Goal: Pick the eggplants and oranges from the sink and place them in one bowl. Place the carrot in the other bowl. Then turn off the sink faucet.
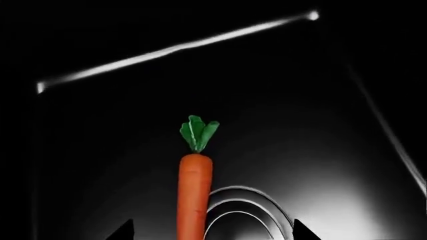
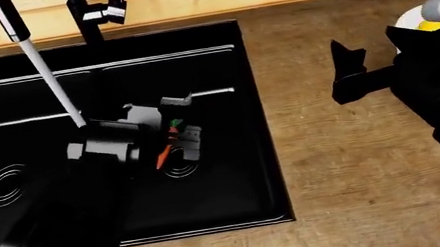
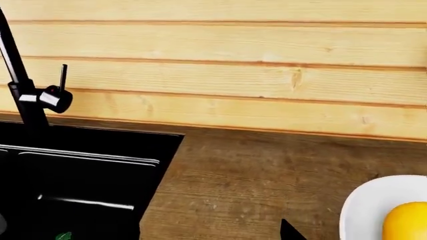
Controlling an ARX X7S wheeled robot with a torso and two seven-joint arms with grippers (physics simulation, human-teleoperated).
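Note:
The carrot (image 1: 195, 190), orange with a green leafy top, lies on the floor of the black sink (image 2: 238, 180) beside a ringed drain (image 1: 243, 212). My left gripper (image 1: 212, 232) is open and straddles the carrot, its fingertips well clear on either side. In the head view that gripper (image 2: 172, 145) is down in the right basin over the carrot (image 2: 162, 158). My right gripper (image 2: 343, 71) hangs open and empty over the counter. The white bowl (image 3: 363, 210) holds a yellow fruit (image 3: 407, 220). The faucet (image 2: 78, 13) stands behind the sink, its lever (image 3: 63, 77) upright. The eggplants and the other bowl are out of view.
A wooden counter (image 2: 359, 167) runs to the right of the sink, with a wooden wall (image 3: 233, 65) behind. The left basin has its own drain (image 2: 7, 185). A pale thin streak (image 2: 49, 77) slants from the top edge down into the sink. My right arm covers most of the white bowl (image 2: 410, 19).

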